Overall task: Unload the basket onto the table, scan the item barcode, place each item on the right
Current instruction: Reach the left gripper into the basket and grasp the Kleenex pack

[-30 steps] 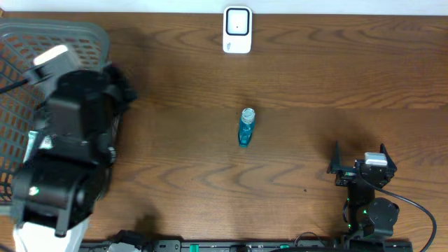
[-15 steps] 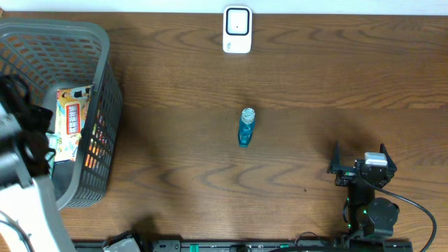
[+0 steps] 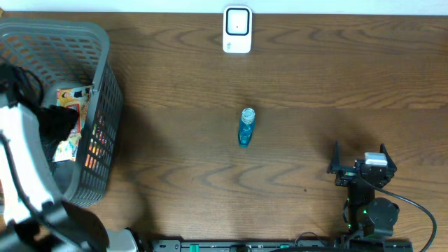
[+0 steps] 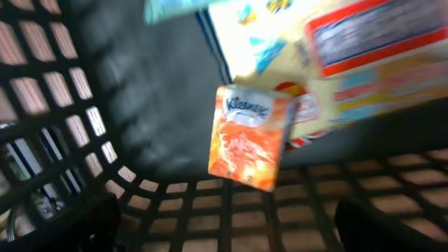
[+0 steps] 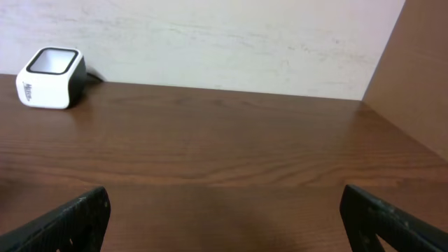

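Two hands, both spread and empty: the right hand point(image 3: 358, 166) rests at lower right, while the left hand point(image 4: 225, 225) hangs inside the basket point(image 3: 106, 98), choosing an item. Next it should pinch the orange tissue pack point(image 4: 248, 136).

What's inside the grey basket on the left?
An orange Kleenex pack overlapping a larger yellow packet. From overhead, the left arm hides the rest of the basket floor.

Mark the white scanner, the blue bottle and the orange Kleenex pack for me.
white scanner point(image 3: 237, 29), overhead view, middle of its top face.
blue bottle point(image 3: 245, 129), overhead view, on its body below the cap.
orange Kleenex pack point(image 4: 248, 140), left wrist view, centre of its front face.
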